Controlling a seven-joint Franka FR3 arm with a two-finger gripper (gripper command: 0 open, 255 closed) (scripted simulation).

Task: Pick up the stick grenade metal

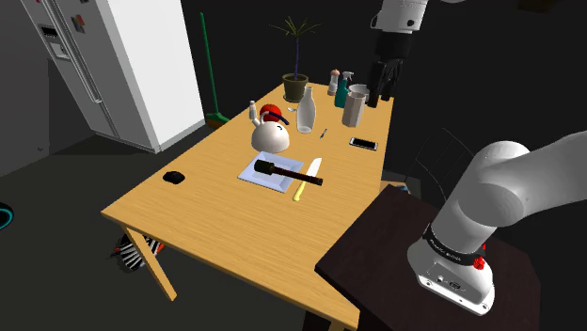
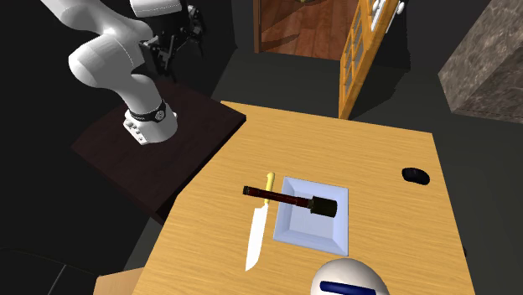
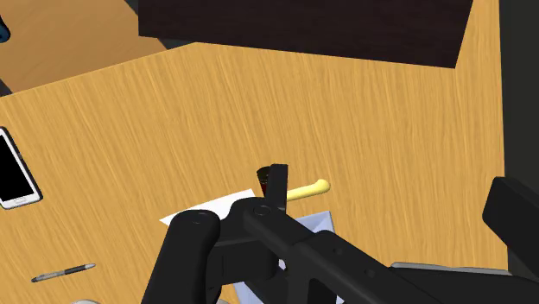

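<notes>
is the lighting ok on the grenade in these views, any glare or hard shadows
Shoulder view: the table is evenly lit amid dim surroundings, and the dark stick grenade stands out on the pale square plate, no glare. Second exterior view: same soft light, no hard shadows; the doorway is dimmer than the table. Wrist view: the table is bright and even, the stand dark beyond it.

The arm (image 1: 513, 183) is built of glossy white, rounded links, thick like bent pipes, with dark seams at the joints. Near its lower end runs a black band (image 1: 450, 246) with faint pale lettering, above a white flanged base (image 1: 458, 280) dotted with small dark screw holes and one red mark (image 1: 481, 263). The gripper (image 1: 380, 98) is plain black and blocky.
</notes>
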